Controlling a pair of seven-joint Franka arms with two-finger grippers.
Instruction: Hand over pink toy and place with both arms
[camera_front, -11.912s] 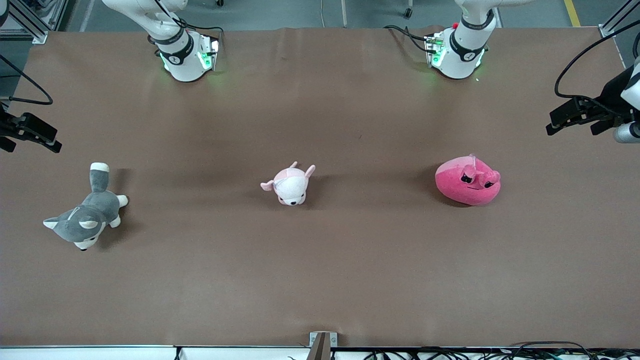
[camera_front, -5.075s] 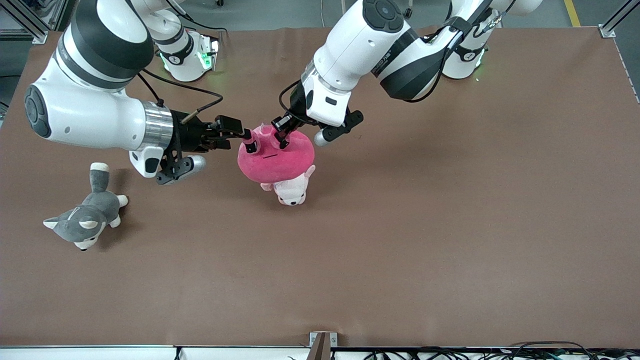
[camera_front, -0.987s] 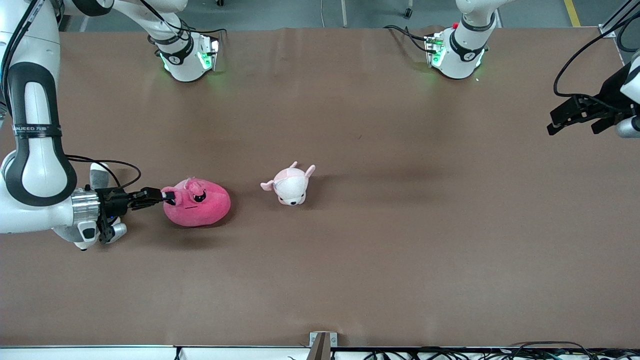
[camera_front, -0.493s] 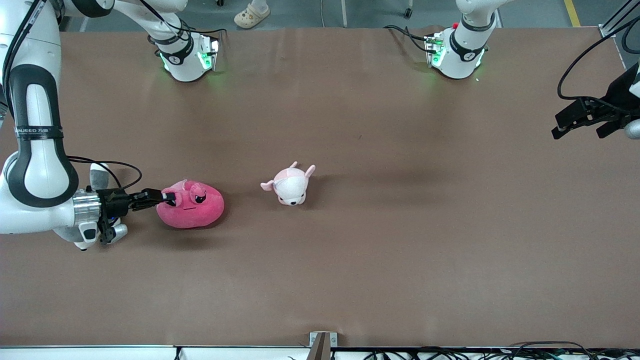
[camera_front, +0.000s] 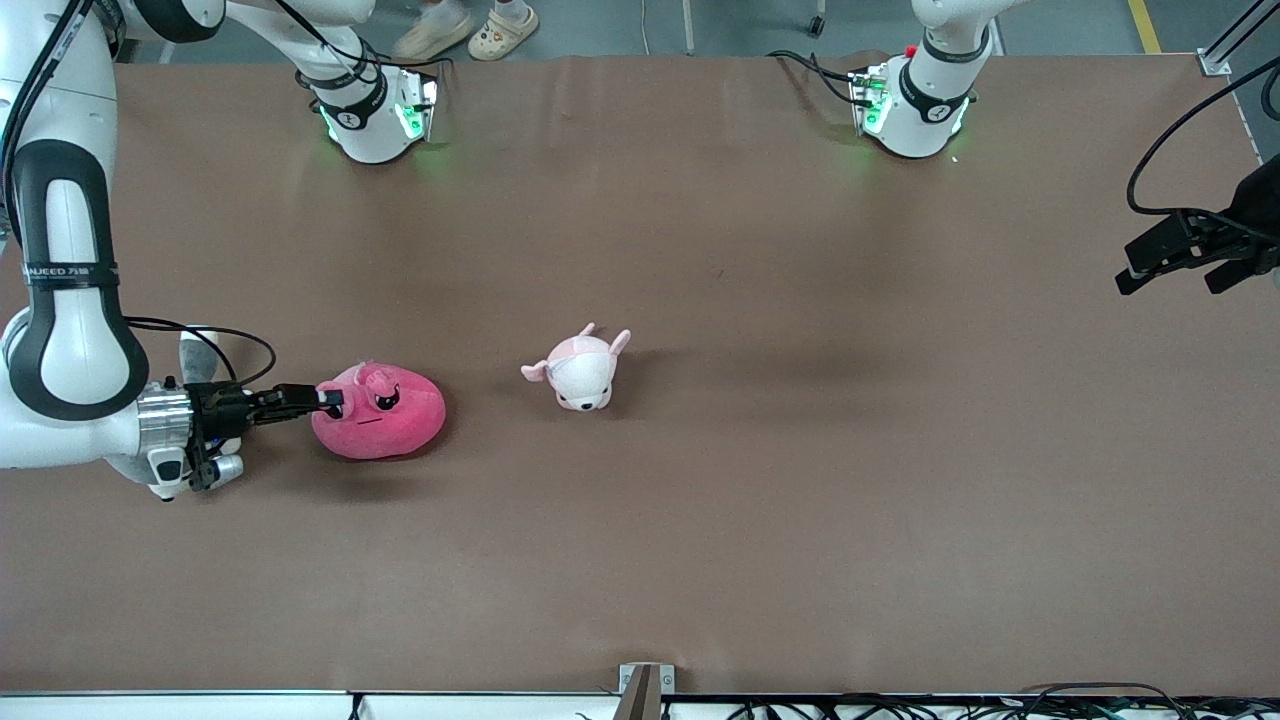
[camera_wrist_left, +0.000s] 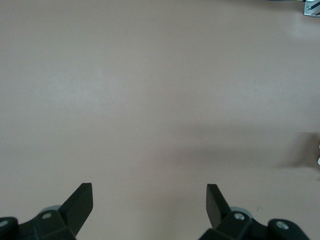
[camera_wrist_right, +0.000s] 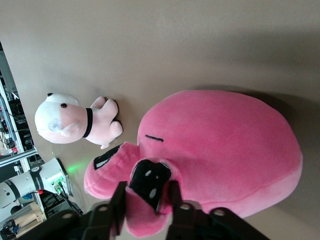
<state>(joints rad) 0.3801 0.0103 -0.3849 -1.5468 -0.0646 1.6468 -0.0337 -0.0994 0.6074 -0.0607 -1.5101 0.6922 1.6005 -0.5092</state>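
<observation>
**Pink toy down at the right arm's end of the table**

A brown table (camera_front: 760, 520) runs wide under two white arms. The pink toy (camera_front: 385, 425) sits on it toward the right arm's end, well short of the edges, beside a small pale plush (camera_front: 580, 372). The right gripper (camera_front: 325, 398) is pinched on the toy's ear. The left gripper (camera_front: 1175, 262) waits spread apart over the left arm's end edge

The right end effector (camera_wrist_right: 146, 200) pinches the pink toy (camera_wrist_right: 220, 145) by an ear. The toy lies on the desk (camera_wrist_right: 150, 45). A pale plush (camera_wrist_right: 75, 122) lies near it.
</observation>
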